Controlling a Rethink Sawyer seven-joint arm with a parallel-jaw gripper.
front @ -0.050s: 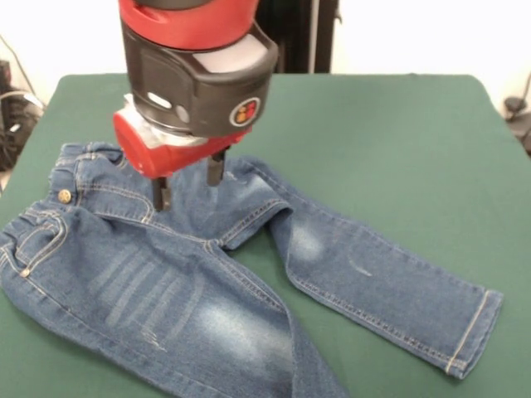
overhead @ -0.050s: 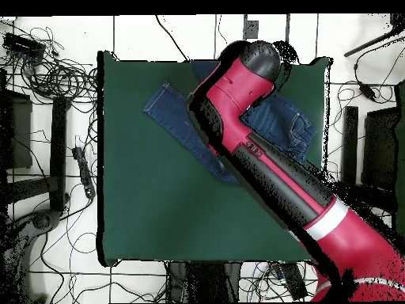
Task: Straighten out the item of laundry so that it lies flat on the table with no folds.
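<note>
A small pair of blue denim jeans [front @ -0.050s: 207, 282] lies spread on the dark green table [front @ -0.050s: 390, 141], front side up; the cloth is woven denim with tan stitching along the seams, a brass button [front @ -0.050s: 64, 196] at the waistband and pale, whitish faded patches on the thighs. In the front view the waistband sits toward the left edge of the table; one leg runs out to the right and ends in a hemmed cuff [front @ -0.050s: 473, 327], the other runs toward the lower edge of the picture, where its end is cut off. The denim is rumpled around the crotch, where a fold of fabric stands up between the two legs (the rest of both legs looks fairly flat). The table top is felt-like, rectangular, with rounded corners, and somewhat larger than the garment.

The red and black arm [overhead @ -0.050s: 269, 150] reaches over the jeans; its gripper [front @ -0.050s: 187, 186] hangs just below the waistband area, two dark fingers [front @ -0.050s: 160, 195] held apart with nothing between them, their tips well above the denim. In the overhead view the arm covers the middle of the jeans, with a leg showing on one side and the waist on the other.
</note>
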